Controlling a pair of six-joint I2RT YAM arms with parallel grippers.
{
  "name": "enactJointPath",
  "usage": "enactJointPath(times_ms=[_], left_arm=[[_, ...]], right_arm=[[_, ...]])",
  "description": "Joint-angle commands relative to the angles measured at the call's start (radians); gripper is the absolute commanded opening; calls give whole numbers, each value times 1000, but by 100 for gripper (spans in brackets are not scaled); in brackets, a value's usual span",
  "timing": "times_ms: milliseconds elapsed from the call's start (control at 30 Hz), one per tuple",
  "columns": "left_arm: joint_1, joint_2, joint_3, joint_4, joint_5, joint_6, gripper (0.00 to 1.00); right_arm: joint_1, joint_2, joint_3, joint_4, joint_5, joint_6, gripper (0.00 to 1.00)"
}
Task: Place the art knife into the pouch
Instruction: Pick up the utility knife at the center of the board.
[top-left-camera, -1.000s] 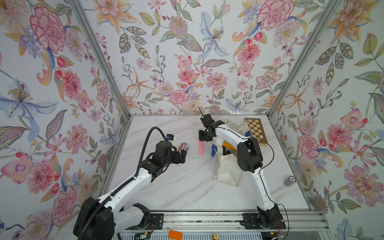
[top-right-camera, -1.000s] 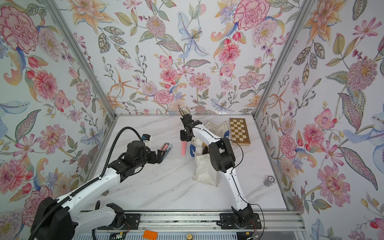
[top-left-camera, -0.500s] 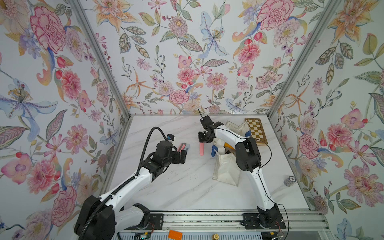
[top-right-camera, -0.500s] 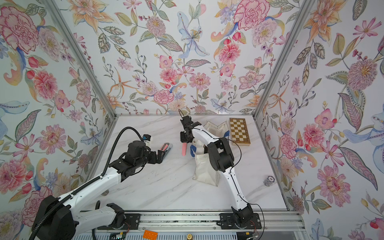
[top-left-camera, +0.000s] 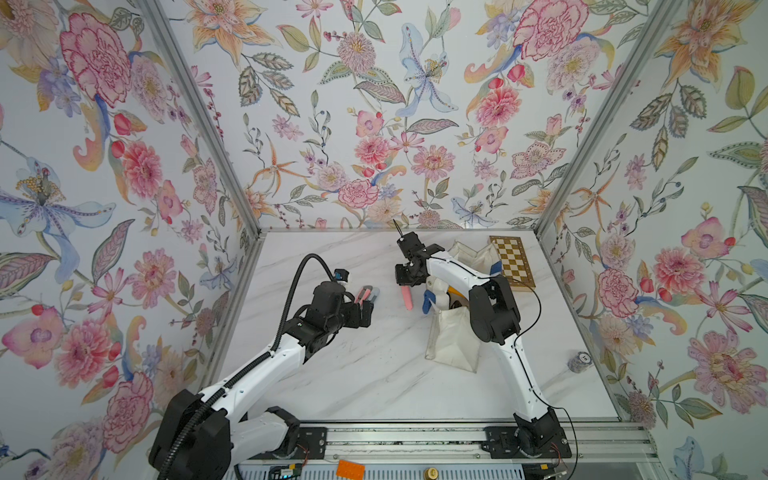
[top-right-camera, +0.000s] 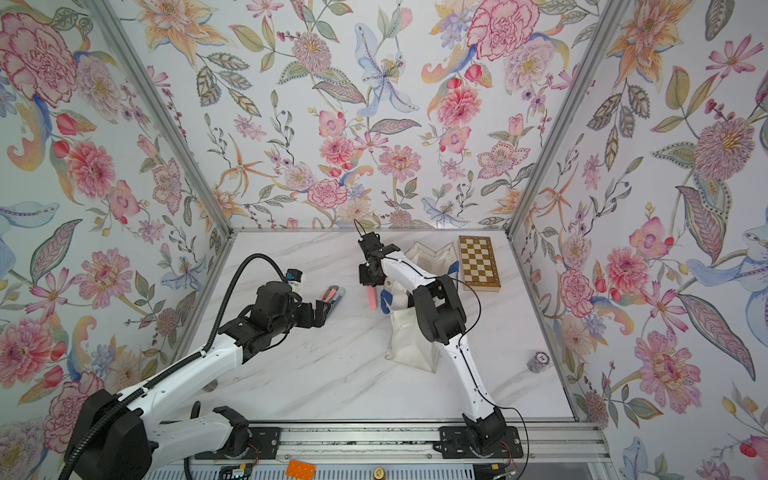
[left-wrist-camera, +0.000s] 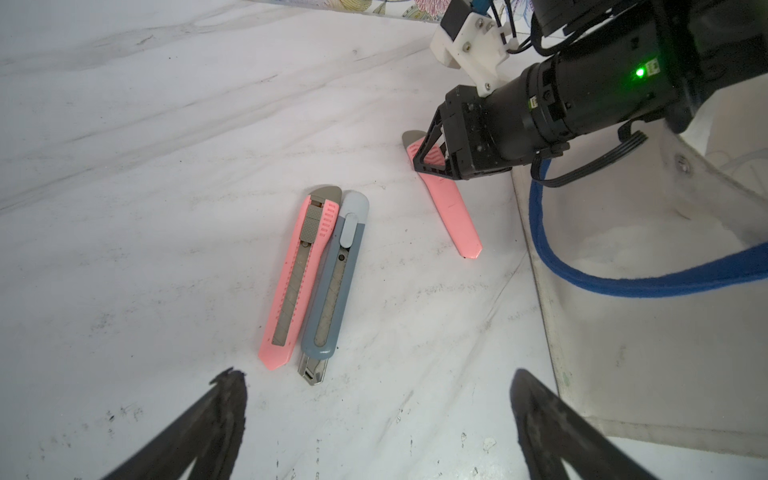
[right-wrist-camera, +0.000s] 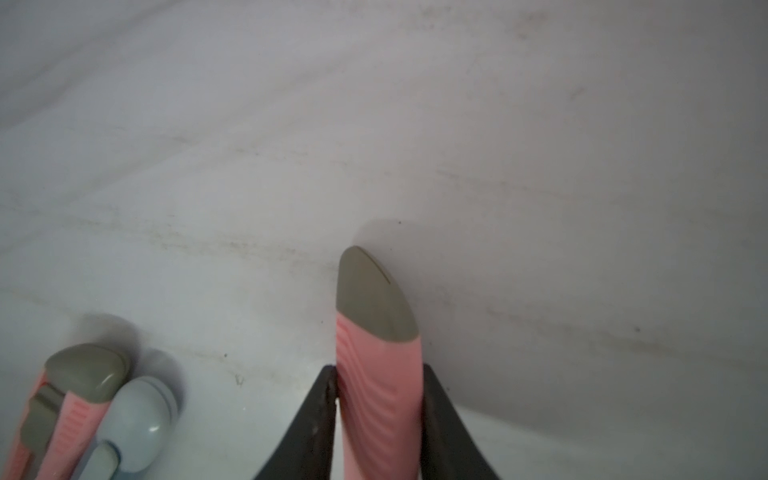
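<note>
Left gripper (left-wrist-camera: 376, 374): jaws spread fully apart, nothing between them, no contact with any object; poised well above the white marble tabletop (top-left-camera: 332, 374). Just ahead of the fingertips: pink plastic snap-off cutter (left-wrist-camera: 297, 278) and grey-blue plastic snap-off cutter (left-wrist-camera: 332, 282), flat on the tabletop, side by side and touching along their length.

Further right: right gripper (right-wrist-camera: 380, 370), closed on the pink plastic art knife with a grey end cap (left-wrist-camera: 455, 216); dark fingers (right-wrist-camera: 316, 419) pressed against both flanks of the ribbed handle, close behind the cap. Knife body low against the tabletop, pointed end down on the surface, outside the pouch.

Immediately right of the knife: white canvas pouch with blue strap handles (top-left-camera: 451, 345), resting on the tabletop, one blue strap (left-wrist-camera: 623, 286) looped forward. Far right, behind the pouch: brown-and-cream chessboard (top-left-camera: 511, 259), flat.
</note>
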Motion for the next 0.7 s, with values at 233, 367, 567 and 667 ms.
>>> enactJointPath(times_ms=[233,367,567,667], left_arm=[[9,6,32,-3,-19,15,100],[8,3,26,5,-25,13,99],[9,8,30,10,-27,13,99],[8,4,37,9,-16,15,99]], right_arm=[[30,-45,15,-60,35,-16,7],[42,-101,45,-61,23,-19,7],[65,-225,63,-61,46,-54,8],[92,-288,72,-61,46,-53,6]])
